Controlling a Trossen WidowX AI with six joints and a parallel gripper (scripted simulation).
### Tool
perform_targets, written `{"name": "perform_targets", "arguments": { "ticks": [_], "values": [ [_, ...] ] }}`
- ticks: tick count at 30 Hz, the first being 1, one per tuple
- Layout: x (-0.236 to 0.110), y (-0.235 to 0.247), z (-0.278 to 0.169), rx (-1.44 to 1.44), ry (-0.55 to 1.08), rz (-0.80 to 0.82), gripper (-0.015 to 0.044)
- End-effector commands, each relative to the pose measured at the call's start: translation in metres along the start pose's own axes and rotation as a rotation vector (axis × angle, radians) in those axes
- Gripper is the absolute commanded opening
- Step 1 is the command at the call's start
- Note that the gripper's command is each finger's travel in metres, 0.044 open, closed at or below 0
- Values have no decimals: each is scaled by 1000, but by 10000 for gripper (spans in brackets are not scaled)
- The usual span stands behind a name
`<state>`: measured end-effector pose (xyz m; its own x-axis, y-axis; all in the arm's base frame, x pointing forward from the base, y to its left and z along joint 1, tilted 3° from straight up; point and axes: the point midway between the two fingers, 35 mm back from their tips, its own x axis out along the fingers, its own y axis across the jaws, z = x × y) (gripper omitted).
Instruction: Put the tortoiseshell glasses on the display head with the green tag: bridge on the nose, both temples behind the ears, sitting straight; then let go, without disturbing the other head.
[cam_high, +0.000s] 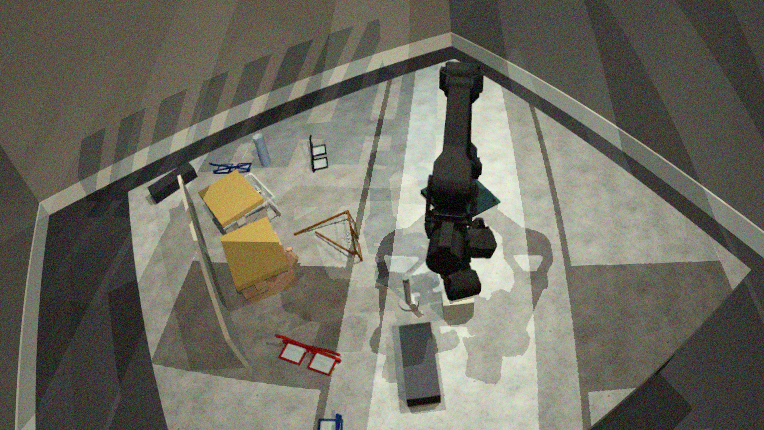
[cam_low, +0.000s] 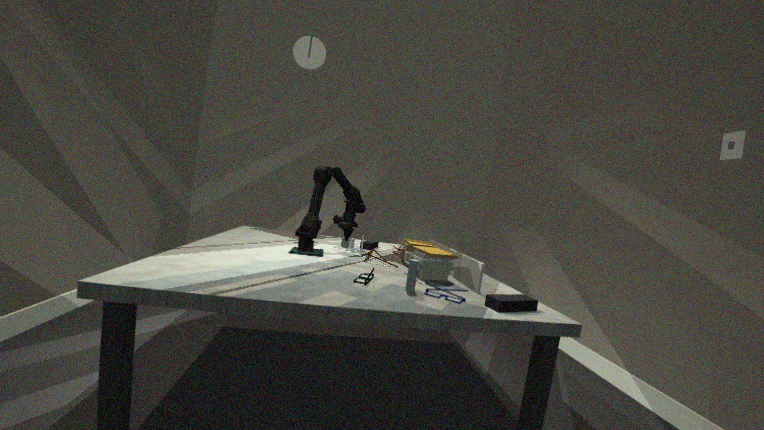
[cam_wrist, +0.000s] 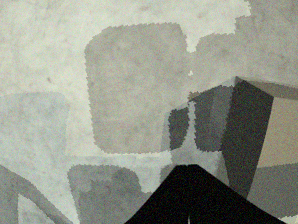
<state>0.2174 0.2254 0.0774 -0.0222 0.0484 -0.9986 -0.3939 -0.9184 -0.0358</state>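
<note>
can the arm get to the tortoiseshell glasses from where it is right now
Probably yes. The tortoiseshell glasses lie on open table between the gripper and the two heads, nothing standing between. But the jaws are shut on a small cream-coloured box and must open first.

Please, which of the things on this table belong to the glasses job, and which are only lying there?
For the job: orange-brown tortoiseshell glasses; two yellow-topped display heads, green tag not visible; black gripper, holding a small cream-coloured box.
Lying about: red-framed glasses; dark blue glasses; black-framed glasses; pale blue cylinder; dark grey flat box; small black box.
</note>
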Motion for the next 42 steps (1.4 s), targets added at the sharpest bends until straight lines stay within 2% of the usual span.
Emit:
{"name": "perform_targets", "arguments": {
  "ticks": [1, 3, 9, 17, 30, 35, 42],
  "values": [
    [-34, 24, -1, 0, 7, -11, 0],
    [-46, 36, -1, 0, 7, -10, 0],
    [-48, 38, 0, 0, 7, -10, 0],
    [-45, 32, -1, 4, 9, -18, 200],
    [-45, 33, -3, 17, 9, -18, 200],
    [-45, 64, -55, 359, 14, -16, 200],
    [-42, 132, -128, 909, 23, -13, 200]
  ]
}}
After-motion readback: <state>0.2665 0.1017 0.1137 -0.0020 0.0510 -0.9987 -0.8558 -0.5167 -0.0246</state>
